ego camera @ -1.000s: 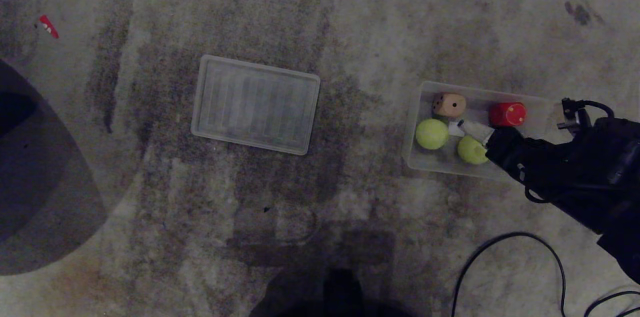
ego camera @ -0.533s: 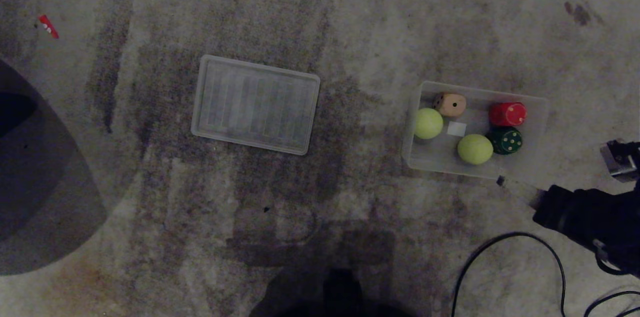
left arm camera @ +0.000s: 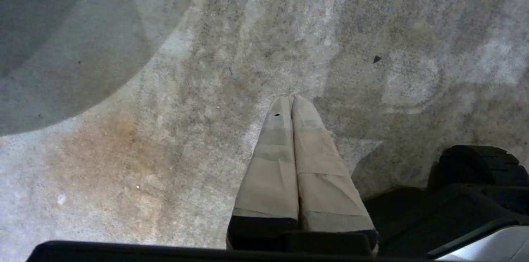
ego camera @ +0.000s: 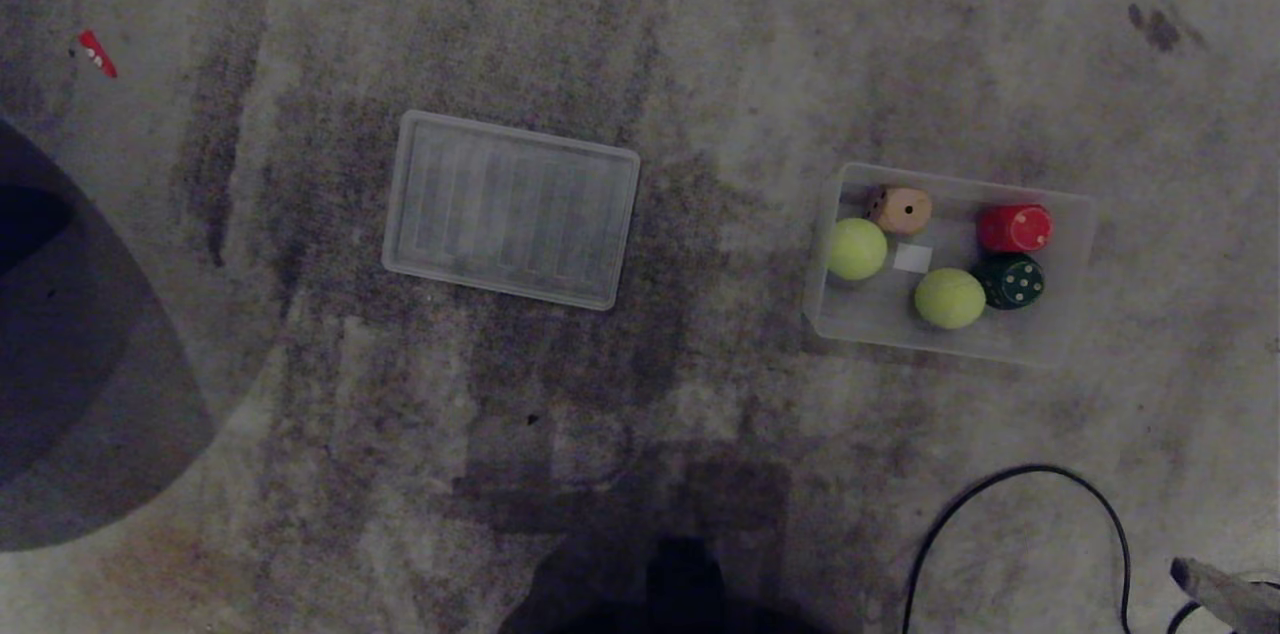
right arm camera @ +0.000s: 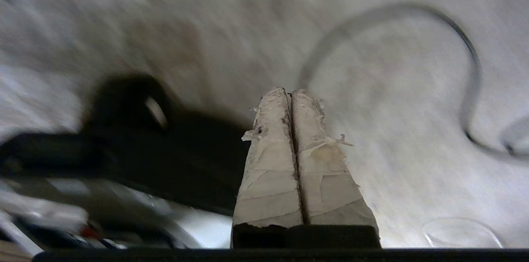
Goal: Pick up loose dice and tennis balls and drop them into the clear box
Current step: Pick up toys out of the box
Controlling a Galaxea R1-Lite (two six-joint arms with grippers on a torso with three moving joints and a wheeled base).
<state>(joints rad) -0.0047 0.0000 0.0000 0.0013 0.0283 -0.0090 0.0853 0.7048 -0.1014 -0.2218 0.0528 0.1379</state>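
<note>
Clear box [ego camera: 1062,339] on the carpet holds both tennis balls [ego camera: 856,248] and three dice [ego camera: 899,210]; no loose pieces visible outside it. Balls judged light, fuzzy, compliant, so grip across the middle; dice judged hard and smooth, so grip on opposite flat faces. Right gripper [right arm camera: 291,93] and left gripper [left arm camera: 291,98]: fingers pressed together, empty, above bare carpet.

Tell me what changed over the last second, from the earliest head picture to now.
The right pincer, then over the clear box, let go of a dark green die, pulled back toward the robot and shut empty. The left-hand tennis ball rolled slightly toward the beige die. The lid, red die, other ball and shut left pincer stayed put.
</note>
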